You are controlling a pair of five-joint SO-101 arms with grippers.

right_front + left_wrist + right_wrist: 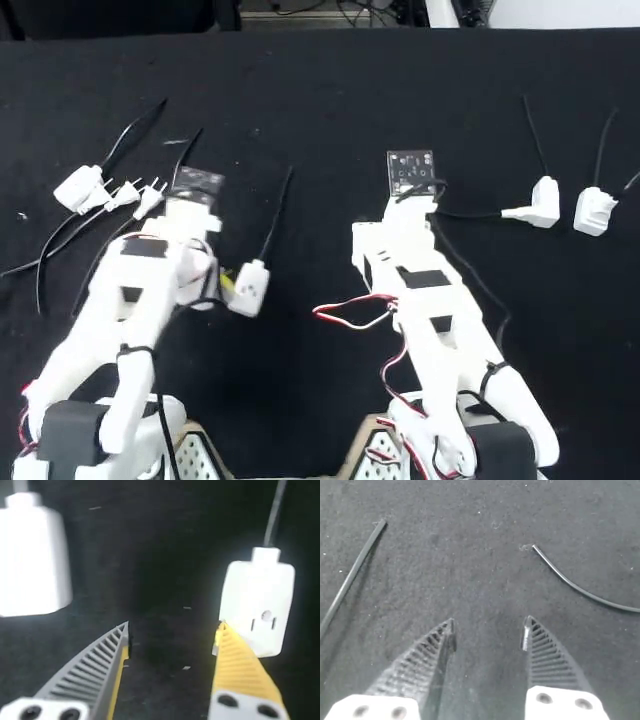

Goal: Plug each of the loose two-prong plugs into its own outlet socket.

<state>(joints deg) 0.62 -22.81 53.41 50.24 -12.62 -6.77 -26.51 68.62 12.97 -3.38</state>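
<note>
Outlet socket — light, rigid white plastic, likely to skid on the counter; grip its flat sides. Left hand spread wide, holding nothing — right hand the same.

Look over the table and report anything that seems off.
Nothing looks damaged or spilled. One oddity: the white outlet socket lies off to one side of the left gripper, by its yellow fingertip, not in the gap between the open fingers.

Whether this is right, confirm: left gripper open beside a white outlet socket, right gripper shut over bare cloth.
Wrong: the right gripper is open, not shut, over bare cloth; the right wrist view shows it. The rest stands.
</note>
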